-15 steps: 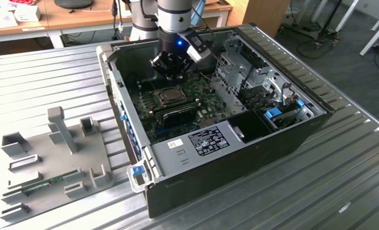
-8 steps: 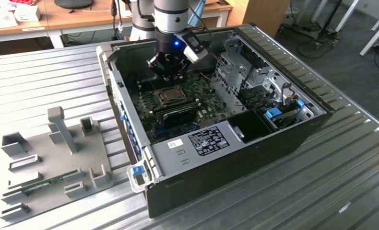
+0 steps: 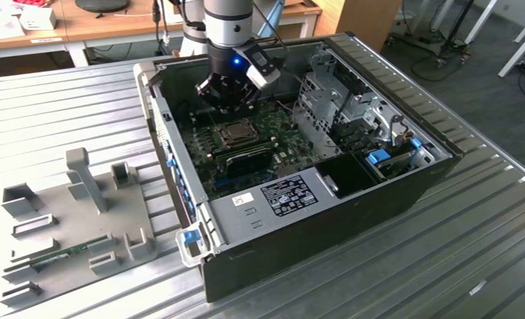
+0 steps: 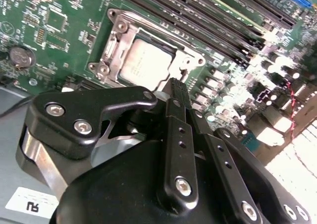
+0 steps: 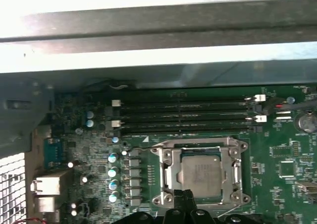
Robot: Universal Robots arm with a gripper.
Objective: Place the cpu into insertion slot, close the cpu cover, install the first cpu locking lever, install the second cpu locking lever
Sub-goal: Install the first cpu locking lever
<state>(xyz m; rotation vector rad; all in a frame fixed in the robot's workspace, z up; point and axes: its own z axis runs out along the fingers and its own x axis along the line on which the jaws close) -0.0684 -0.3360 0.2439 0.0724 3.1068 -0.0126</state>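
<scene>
- Nearest, in the second wrist view: black metal-fingered gripper [image 4: 174,85], jaws pressed together on nothing.
- Just past the fingertips: small square insertion slot [image 5: 163,157] with a silvery rim, holding the flat grey-topped cpu [image 5: 200,177].
- Lying flat around the cpu: thin silvery window-framed cpu cover [image 5: 233,172].
- Beyond: long black memory slots [image 5: 183,117] on the green circuit board [image 5: 277,199].

A ribbed metal table [image 3: 58,113] stands before wooden desks [image 3: 111,23] on dark grey floor [image 3: 475,86].

The arm [image 3: 228,20] reaches steeply down, its pincer [image 4: 177,86] hanging low with both black fingers [image 4: 181,130] pressed together.
</scene>
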